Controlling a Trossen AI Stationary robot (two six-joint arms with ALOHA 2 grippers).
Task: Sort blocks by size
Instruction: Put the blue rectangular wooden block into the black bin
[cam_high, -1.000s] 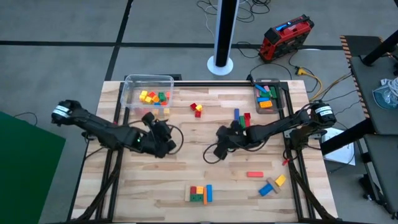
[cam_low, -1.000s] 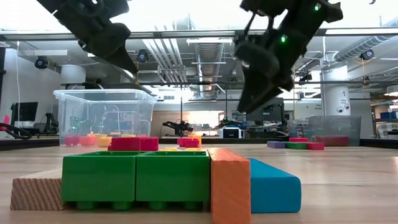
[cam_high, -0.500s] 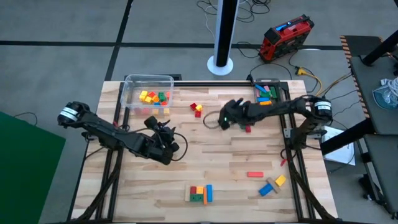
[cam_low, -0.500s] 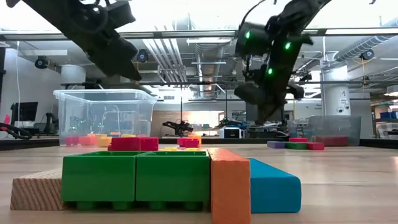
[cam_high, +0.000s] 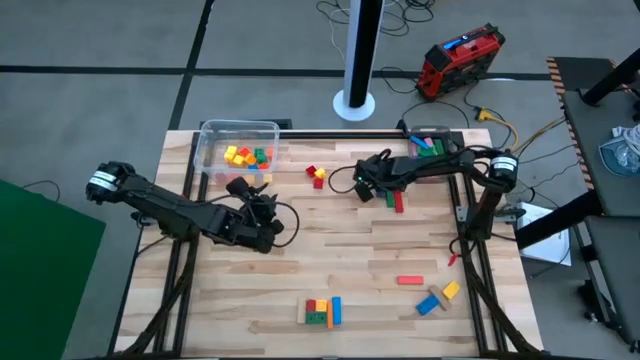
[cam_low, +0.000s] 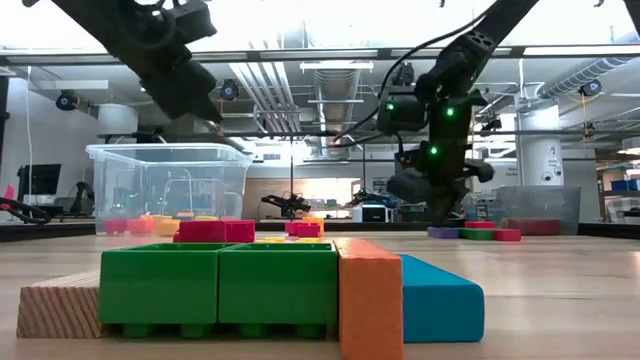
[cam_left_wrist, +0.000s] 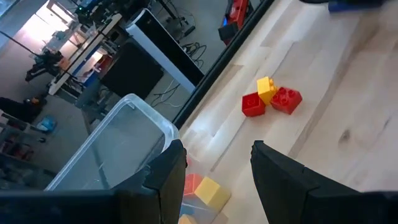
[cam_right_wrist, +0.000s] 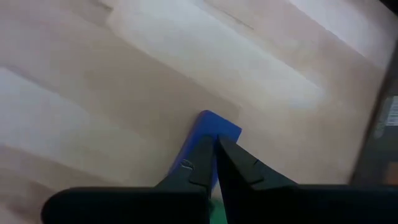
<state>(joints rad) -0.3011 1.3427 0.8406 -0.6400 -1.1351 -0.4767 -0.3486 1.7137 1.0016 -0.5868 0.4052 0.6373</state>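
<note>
Blue bar block (cam_right_wrist: 217, 127) lies on the wooden table (cam_high: 340, 270) far right of centre, beside a green bar (cam_high: 398, 201). Right gripper (cam_right_wrist: 215, 163) hovers over it, fingers nearly together, gripping nothing. Light, rigid, smooth plastic: best pinched across its narrow sides. Left gripper (cam_left_wrist: 214, 174) waits apart near the clear tub (cam_high: 212, 135).

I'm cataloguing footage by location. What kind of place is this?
Probably a robotics lab or workshop: exposed ceiling ducts, equipment benches behind the wooden table, and cables on the grey floor.
</note>
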